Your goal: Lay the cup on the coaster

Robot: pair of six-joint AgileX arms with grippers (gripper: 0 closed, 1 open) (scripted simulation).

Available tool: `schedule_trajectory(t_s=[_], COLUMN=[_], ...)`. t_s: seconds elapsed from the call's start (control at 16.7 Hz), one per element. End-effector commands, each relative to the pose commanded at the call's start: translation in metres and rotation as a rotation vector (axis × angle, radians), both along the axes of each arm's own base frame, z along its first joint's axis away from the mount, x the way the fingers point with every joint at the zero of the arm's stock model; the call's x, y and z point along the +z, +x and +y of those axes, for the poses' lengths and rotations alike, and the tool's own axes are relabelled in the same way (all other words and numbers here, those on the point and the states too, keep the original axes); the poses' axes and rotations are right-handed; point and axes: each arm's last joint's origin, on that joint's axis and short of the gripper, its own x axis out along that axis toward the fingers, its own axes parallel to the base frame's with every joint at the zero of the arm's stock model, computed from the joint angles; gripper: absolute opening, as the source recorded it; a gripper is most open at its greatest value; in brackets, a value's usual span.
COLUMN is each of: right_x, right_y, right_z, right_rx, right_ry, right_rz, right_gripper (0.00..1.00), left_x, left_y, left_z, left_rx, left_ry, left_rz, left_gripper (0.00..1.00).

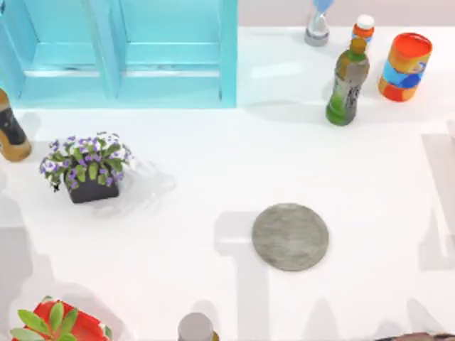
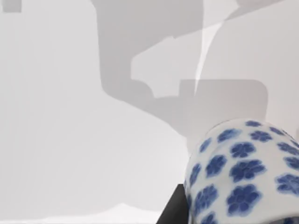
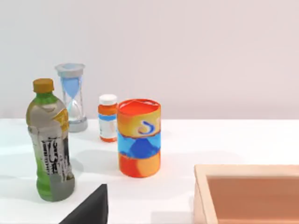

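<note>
From the left of the table: a brown bottle (image 1: 11,128) at the edge, a dark pot of purple flowers (image 1: 87,168) in front of the blue cabinet (image 1: 121,53), and a red pot with a green plant (image 1: 53,325) at the near edge. The cup (image 2: 243,175), white with blue flower marks, fills a corner of the left wrist view, close under that camera above bare white table; I cannot tell whether the left gripper holds it. The grey stone coaster (image 1: 290,236) lies bare near the middle. To do this well, carry the cup level over the coaster, centre it, lower it upright, then release. Far right stand a green bottle (image 1: 347,84) and a striped can (image 1: 404,67); the right arm seems parked there, its fingers' state unclear
</note>
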Motion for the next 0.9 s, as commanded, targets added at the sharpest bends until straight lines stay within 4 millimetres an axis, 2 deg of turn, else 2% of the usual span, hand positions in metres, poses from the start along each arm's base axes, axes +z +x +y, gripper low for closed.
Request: schedule_trajectory(t_s=[0.48, 0.6, 0.72, 0.9], right_x=[0.0, 0.0, 0.0, 0.0], right_y=[0.0, 0.0, 0.0, 0.0], right_z=[0.0, 0.0, 0.0, 0.0], right_rx=[0.0, 0.0, 0.0, 0.0], right_ry=[0.0, 0.0, 0.0, 0.0], right_rz=[0.0, 0.0, 0.0, 0.0], right_gripper=[1.0, 1.0, 1.0, 1.0], left_x=[0.0, 0.004, 0.013, 0.039], left_y=[0.0, 0.006, 0.018, 0.046], left_z=[0.0, -0.006, -0.02, -0.057], left_rx=[-0.003, 0.0, 0.01, 0.051], left_ry=[0.001, 0.004, 0.014, 0.037], left_rz=[-0.001, -0.004, -0.012, -0.053], left_gripper=[0.0, 0.0, 0.0, 0.0])
